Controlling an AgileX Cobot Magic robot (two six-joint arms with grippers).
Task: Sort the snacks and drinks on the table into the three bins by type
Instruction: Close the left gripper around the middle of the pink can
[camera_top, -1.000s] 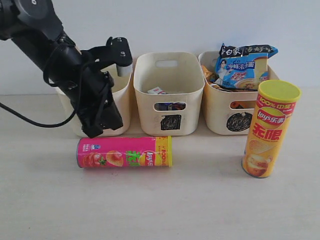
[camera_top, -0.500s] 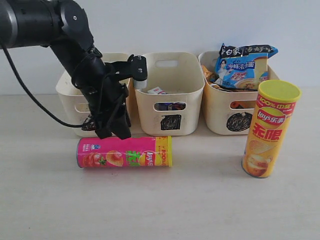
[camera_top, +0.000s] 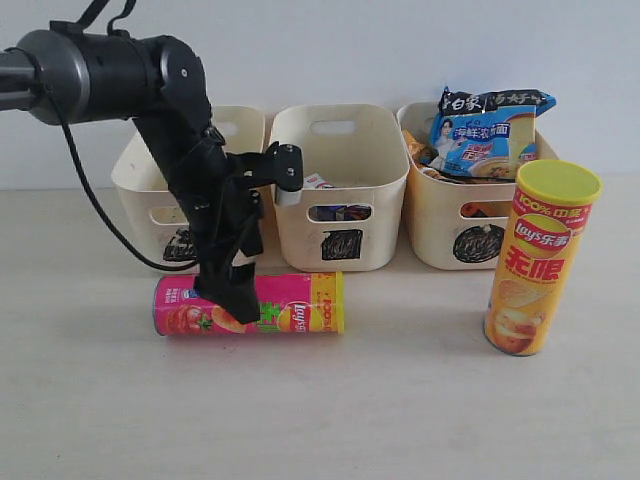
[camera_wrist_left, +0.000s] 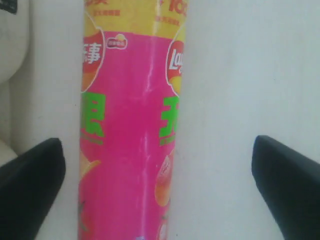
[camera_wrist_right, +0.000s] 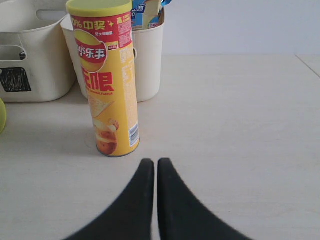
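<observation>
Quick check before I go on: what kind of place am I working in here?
Probably a lab test bench, not a shop: a bare pale tabletop, a blank white wall, and three alike cream bins with black scribbled marks.

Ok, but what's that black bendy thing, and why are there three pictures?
It is a robot arm. The robot has two, each ending in a pincher called a gripper. One picture looks at the whole table from outside; the other two come from cameras on the arms' wrists. The left gripper is open, its fingers either side of the pink chip tube lying on its side, not squeezing it. The right gripper is shut, holding nothing, facing the upright yellow chip tube. Behind stand three cream bins.
</observation>
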